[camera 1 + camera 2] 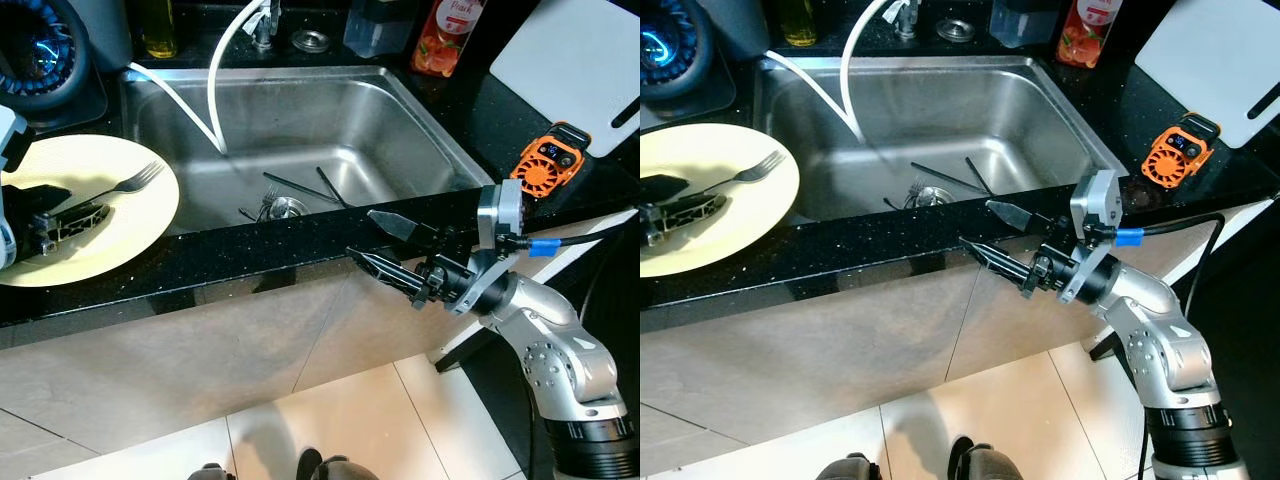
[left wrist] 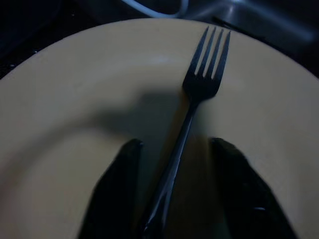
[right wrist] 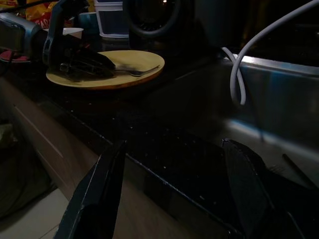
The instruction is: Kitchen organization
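The fork (image 2: pixel 192 124) lay on the yellow plate (image 1: pixel 130 235), with its prongs pointing toward the sink (image 1: pixel 300 130). Our left gripper (image 2: pixel 174 194) was low over the plate. Its two black fingers (image 2: pixel 117 199) were apart, one on each side of the fork's handle, and had not closed on it yet. We could not tell if they touched the plate.

We think the fork is light, hard and stiff. It looks smooth, so it may slip. Its handle is thin and lies flat on the plate, so it may be hard to get under. The middle of the handle seems the best place to pinch it. The plate could break if we pushed down too hard.

The plate sat on the black counter (image 1: pixel 250 250), just left of the sink. More thin tools (image 1: pixel 300 190) lay at the bottom of the sink, near the drain. A white hose (image 1: pixel 215 90) hung into the sink.

Our right gripper (image 1: pixel 385 245) was in front of the sink, by the counter's edge. Its fingers were apart and it held nothing. An orange gadget (image 1: pixel 548 165) and a white board (image 1: pixel 570 60) were right of the sink.
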`<state>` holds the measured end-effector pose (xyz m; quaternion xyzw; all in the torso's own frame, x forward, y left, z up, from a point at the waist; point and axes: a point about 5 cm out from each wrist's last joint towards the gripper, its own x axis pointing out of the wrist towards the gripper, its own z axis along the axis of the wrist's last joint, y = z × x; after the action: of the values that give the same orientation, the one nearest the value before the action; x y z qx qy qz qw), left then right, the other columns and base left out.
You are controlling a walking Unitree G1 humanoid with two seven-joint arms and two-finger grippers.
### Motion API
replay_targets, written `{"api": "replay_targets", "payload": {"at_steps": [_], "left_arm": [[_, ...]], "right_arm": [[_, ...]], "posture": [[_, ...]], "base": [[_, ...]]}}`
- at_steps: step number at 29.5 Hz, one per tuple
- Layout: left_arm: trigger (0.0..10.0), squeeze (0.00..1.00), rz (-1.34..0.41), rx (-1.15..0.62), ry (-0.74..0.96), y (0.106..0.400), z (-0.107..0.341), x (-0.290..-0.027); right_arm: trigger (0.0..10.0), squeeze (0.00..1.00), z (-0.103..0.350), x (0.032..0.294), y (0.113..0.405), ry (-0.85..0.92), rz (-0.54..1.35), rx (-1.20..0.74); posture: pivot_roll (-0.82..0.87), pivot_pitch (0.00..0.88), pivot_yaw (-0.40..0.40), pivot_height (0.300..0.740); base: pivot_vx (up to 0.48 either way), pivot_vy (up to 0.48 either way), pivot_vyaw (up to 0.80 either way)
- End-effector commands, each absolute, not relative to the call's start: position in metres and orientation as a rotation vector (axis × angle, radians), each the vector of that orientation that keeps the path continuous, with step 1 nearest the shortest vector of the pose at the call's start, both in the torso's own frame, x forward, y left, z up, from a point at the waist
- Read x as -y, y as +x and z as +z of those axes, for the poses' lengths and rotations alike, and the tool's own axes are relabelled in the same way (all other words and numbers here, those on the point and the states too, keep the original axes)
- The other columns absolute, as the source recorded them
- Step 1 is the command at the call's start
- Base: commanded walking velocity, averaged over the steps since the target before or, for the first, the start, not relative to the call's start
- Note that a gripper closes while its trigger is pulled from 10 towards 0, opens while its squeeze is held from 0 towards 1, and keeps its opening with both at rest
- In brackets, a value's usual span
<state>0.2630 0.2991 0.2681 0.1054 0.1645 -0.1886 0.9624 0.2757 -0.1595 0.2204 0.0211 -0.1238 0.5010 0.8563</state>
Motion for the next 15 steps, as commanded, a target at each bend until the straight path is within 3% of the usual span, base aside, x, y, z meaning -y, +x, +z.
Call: {"api": "replay_targets", "payload": {"at_steps": [1, 2, 8, 15], "left_arm": [[4.9, 0.00, -0.395, -0.509, 0.179, 0.261, 0.239, -0.301], [0.0, 0.00, -0.388, -0.540, 0.182, 0.259, 0.235, -0.304], [0.0, 0.00, -0.361, -0.581, 0.190, 0.256, 0.230, -0.311], [0.0, 0.00, -0.393, -0.457, 0.190, 0.264, 0.242, -0.307]], "right_arm": [[10.0, 0.00, 0.222, 0.165, 0.274, 0.034, 1.036, 0.256], [10.0, 0.00, 0.221, 0.165, 0.274, 0.034, 1.035, 0.254], [10.0, 0.00, 0.220, 0.164, 0.274, 0.039, 1.034, 0.252], [10.0, 0.00, 0.221, 0.163, 0.274, 0.051, 1.031, 0.262]], "posture": [[0.10, 0.131, -0.115, 0.740], [0.10, 0.133, -0.114, 0.740], [0.10, 0.134, -0.114, 0.740], [0.10, 0.132, -0.108, 0.740]], "base": [[0.000, 0.000, 0.00], [0.000, 0.000, 0.00], [0.000, 0.000, 0.00], [0.000, 0.000, 0.00]]}}
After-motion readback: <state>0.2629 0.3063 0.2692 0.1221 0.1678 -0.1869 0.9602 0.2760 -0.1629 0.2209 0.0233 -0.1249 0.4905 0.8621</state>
